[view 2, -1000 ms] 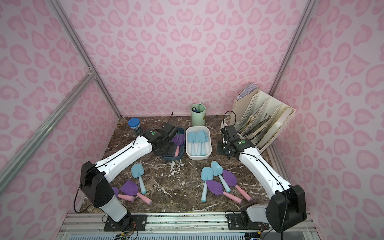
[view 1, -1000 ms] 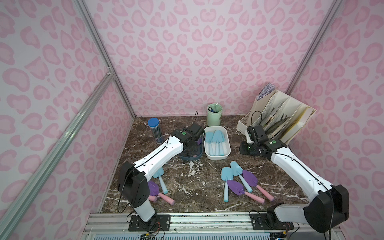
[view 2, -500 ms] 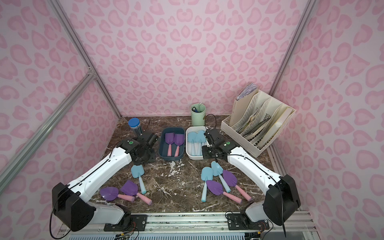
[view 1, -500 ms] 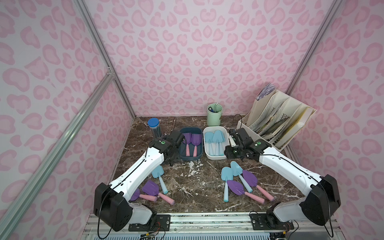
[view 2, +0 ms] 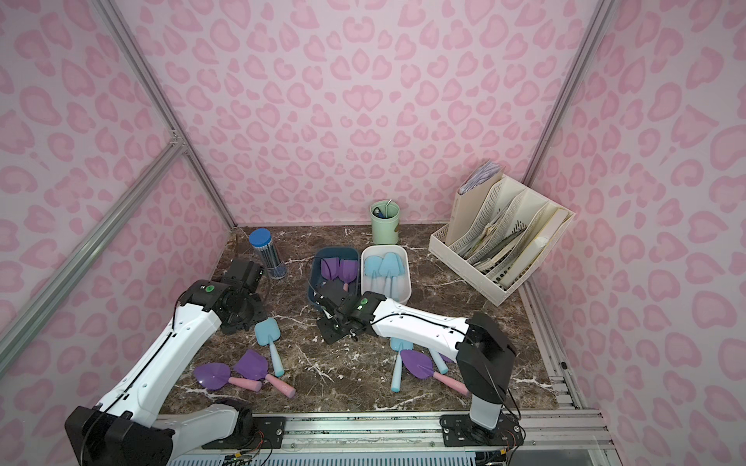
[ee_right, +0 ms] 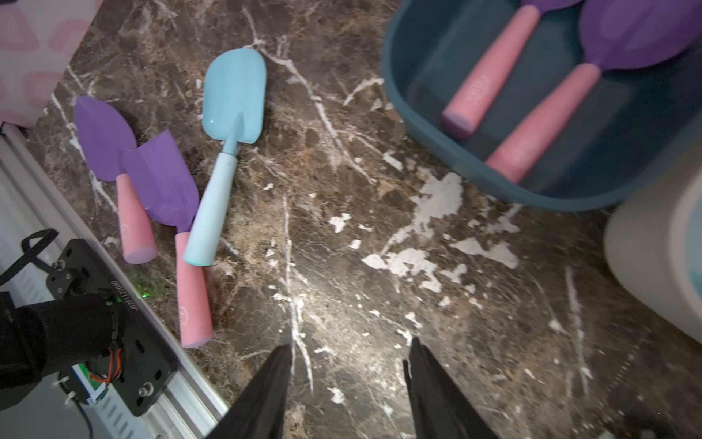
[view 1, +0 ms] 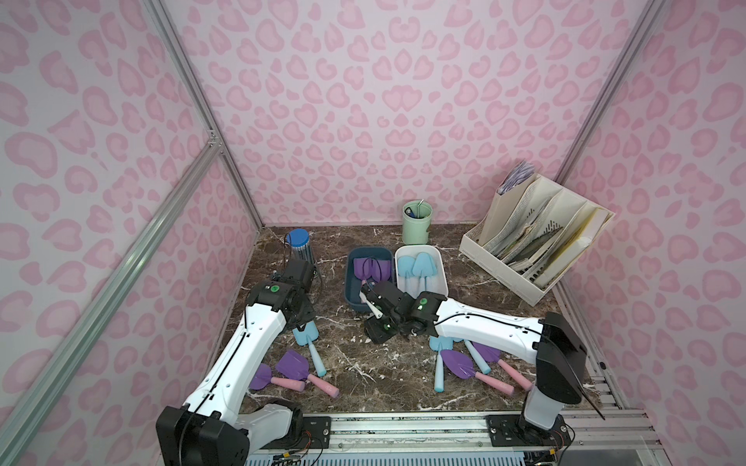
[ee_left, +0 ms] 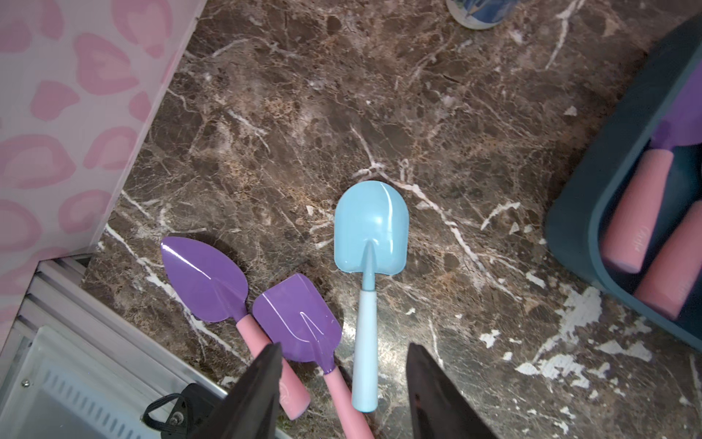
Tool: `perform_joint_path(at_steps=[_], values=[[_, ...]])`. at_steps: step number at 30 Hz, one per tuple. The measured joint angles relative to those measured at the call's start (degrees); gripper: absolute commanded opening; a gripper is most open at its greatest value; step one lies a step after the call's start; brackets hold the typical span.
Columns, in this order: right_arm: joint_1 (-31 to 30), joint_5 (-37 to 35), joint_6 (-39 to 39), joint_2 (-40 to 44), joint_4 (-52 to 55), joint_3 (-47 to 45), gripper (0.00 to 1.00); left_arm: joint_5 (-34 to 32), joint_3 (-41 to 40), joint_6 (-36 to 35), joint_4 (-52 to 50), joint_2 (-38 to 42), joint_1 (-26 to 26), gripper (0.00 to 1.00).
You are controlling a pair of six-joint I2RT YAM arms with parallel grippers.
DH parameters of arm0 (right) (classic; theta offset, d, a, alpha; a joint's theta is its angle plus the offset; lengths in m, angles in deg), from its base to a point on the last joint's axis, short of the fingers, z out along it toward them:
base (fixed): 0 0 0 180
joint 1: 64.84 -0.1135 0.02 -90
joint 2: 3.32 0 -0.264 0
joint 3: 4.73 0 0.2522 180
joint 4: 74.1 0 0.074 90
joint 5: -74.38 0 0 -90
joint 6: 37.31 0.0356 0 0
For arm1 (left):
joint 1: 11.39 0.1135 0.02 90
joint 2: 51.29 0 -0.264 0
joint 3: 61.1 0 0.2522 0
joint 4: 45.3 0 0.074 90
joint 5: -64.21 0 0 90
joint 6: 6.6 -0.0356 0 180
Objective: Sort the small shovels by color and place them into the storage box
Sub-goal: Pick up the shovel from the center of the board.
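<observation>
1. Plainly, the left tool (ee_left: 343,349) hung with its jaws well apart, gripping nothing, above the handle of a light blue shovel (ee_left: 370,228) lying flat on the worktop (ee_left: 380,95).
2. Two loose purple shovels (ee_left: 205,277) lay just beside it, their pink handles reaching close to the worktop's front edge, near the left wall (ee_left: 57,114).
3. The right tool (ee_right: 351,344) was likewise parted and empty over bare marble, just in front of the dark blue box (ee_right: 418,125).
4. That box held the boxed purple shovels (ee_right: 626,38); the white box (view 1: 442,278) just beside it held light blue ones (view 1: 418,264).
5. A mixed group of shovels (view 1: 456,361) lay under the right arm (view 1: 484,327), near the front edge.
6. Bare worktop lay open between the two loose groups.
</observation>
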Motion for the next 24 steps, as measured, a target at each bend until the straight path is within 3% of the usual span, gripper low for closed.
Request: perform_joint_path(at_steps=[11, 24], values=[[-8.83, 3.93, 1.46, -11.32, -1.46, 9.62, 0.63, 4.33, -2.99, -3.21, 0.24, 3.96, 12.22, 0.61], [-11.91, 6.21, 0.85, -18.73, -0.42, 14.99, 0.70, 9.03, -5.18, -6.19, 1.05, 5.22, 18.58, 0.62]])
